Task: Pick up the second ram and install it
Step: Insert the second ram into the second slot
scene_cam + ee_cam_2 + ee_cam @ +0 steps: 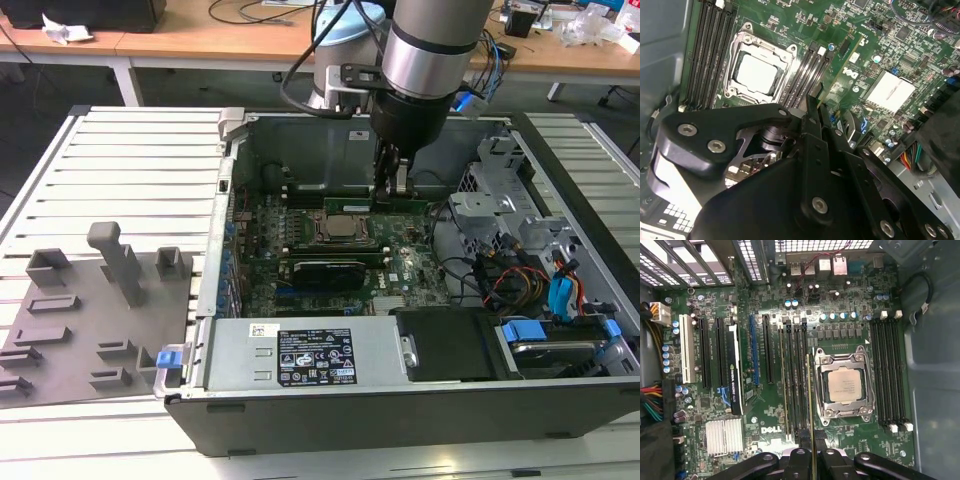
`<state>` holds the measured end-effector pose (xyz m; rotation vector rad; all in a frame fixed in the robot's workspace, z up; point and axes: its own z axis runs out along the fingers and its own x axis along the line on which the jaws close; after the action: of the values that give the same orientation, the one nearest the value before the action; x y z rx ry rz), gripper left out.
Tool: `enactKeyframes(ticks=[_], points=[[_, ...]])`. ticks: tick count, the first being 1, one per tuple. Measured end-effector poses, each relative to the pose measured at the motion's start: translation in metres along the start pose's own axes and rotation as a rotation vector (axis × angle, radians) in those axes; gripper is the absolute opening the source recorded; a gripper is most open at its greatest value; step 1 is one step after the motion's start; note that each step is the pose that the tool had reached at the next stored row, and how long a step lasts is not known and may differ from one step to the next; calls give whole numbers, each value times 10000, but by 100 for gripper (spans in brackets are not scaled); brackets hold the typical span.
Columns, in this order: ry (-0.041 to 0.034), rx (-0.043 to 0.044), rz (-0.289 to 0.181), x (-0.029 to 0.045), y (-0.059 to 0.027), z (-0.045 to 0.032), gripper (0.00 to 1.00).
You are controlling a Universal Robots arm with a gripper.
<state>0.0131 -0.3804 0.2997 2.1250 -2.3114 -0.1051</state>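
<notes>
The gripper (392,186) is seen low inside the open computer case (300,410), right over the motherboard (410,270). Its fingers (801,465) are closed on the second ram (810,405), a thin green stick that is held on its edge between them. Only one end of the stick is pinched. The rest runs straight out from the fingers, with its long side lying along the black memory slots (794,380) next to the processor socket (842,385).

In the first wrist view, the stick is seen lined up with the slot closest to the socket. It cannot be told whether it is already pushed in or is just above the slot. In the second wrist view, the second ram (840,65) is seen as a thin green edge that reaches away from the fingers (812,132), beside the slots (807,70) on that side of the socket (757,72).

A grey tray (90,320) with blocks is seen on the tabletop (140,150), well apart from the gripper, toward the exterior view's left.
</notes>
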Motion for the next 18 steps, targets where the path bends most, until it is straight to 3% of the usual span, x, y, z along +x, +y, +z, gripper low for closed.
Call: enactKeyframes(ticks=[16, 18], points=[[1, 0, 3, 10, -4, 201, 14], [0, 0, 0, 20, 94, 260, 14]])
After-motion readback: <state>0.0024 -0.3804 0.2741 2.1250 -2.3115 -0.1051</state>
